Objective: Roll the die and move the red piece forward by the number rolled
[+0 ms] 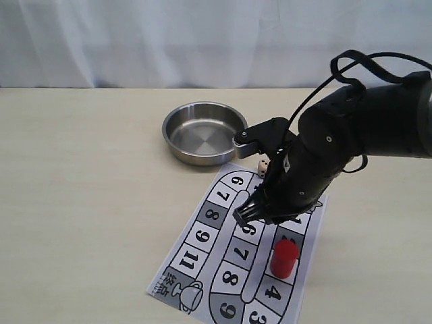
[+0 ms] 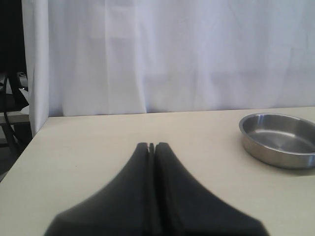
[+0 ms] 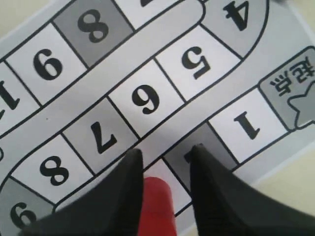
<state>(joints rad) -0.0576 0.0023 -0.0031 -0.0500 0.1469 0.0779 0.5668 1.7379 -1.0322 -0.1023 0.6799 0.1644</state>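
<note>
The right gripper was pictured over the board, jaws parted, empty; the left gripper was pressed closed; the red piece was seen lower right, the die beside the bowl

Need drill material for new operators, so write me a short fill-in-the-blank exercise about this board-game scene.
1. The cylindrical game piece standing on the numbered paper board is coloured ____.
2. The round steel bowl is ____; the tiny beige die lies outside it.
3. The left gripper is not open but ____.
Missing words: red; empty; shut.
</note>
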